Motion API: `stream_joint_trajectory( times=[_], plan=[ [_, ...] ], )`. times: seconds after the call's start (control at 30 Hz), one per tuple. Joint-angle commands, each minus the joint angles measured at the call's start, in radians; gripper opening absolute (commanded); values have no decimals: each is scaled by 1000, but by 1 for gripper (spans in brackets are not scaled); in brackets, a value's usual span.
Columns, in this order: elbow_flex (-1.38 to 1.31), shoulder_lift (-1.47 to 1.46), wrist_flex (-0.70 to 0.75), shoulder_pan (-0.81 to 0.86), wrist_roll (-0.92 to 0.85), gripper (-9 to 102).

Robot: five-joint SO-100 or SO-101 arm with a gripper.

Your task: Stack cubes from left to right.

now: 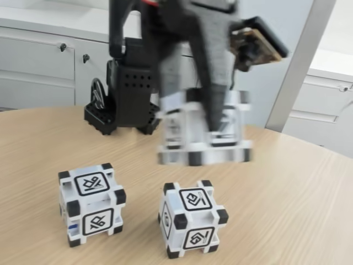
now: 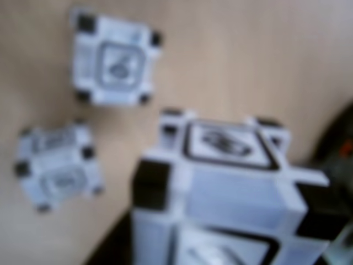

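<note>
Small white plastic cube with black corners [image 1: 203, 128] held airborne, black gripper [image 1: 216, 130] clamped on it; two matching cubes [image 1: 91, 203] [image 1: 192, 218] on wooden table [image 1: 298, 204].

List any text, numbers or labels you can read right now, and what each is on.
No readable words, numbers or brand names.
Left cube: black-framed line glyphs on top and front, symbols, not letters.
Right cube: a different line glyph on top and front, no text.
Held cube in the hand: motion-blurred, markings unreadable.
Wrist view: glyph on the held cube too blurred to read.
</note>
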Motion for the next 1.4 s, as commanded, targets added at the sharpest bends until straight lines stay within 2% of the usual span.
stream_joint_trajectory(
  times=[0.0, 0.47, 0.77, 1.37],
  plan=[
    [-6, 18, 2, 66, -14, 15],
    [14, 15, 3, 325, -20, 15],
    [227, 35, 2, 310, -80, 15],
    [218, 38, 6, 313, -41, 15]
  ],
)
